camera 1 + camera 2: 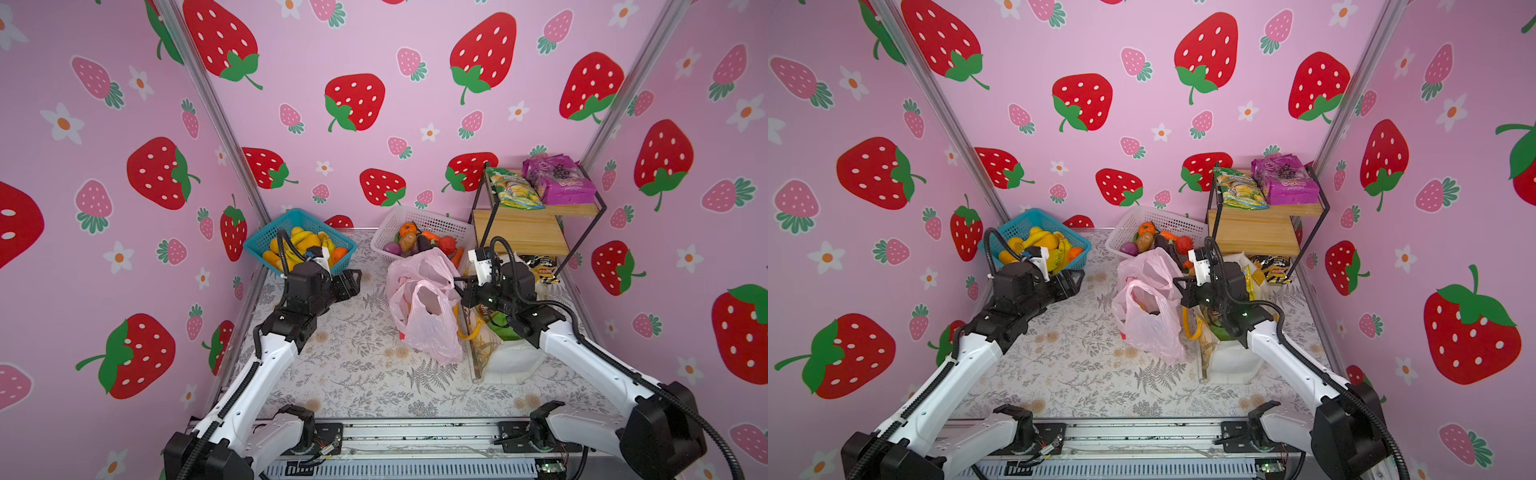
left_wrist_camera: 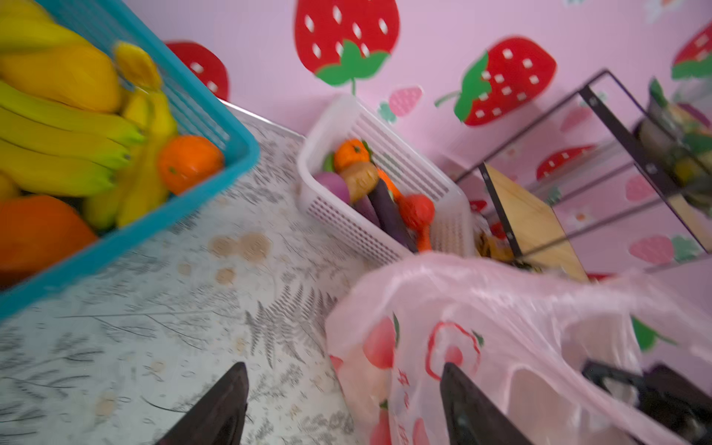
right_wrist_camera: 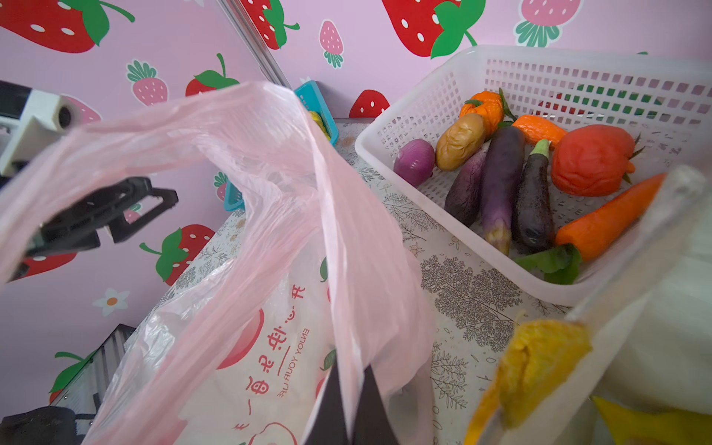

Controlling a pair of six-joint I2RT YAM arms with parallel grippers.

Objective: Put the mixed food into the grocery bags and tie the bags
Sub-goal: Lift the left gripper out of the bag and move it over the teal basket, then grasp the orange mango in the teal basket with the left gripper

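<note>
Packing looks partway done, and tying has not begun. Nearest on the bench (image 1: 353, 374), the white tote (image 1: 513, 363) stands upright with its mouth upward. A bright green packet (image 1: 498, 330) shows inside it in both top views, and a yellow packet (image 1: 1251, 277) appears at its far side in a top view.

Just beside the tote, the pink bag (image 1: 430, 332) sits on its base. Its long axis is roughly vertical, and its mouth and both loop handles point up, untied. Something orange-yellow shows through the film, too unclear to name.

The right end effector (image 3: 350, 400) is clenched on a fold of that pink film and holds it up. The left end effector (image 2: 343, 370) is spread wide and empty. It is apart from the bag and aimed toward it.

Farther back, the blue basket (image 1: 259, 241) and the white basket (image 1: 436, 220) both hold plenty of toy produce. Packets lie on the shelf (image 1: 523, 232).

By my reading, more food may go in, and then the handles of both bags need knotting.
</note>
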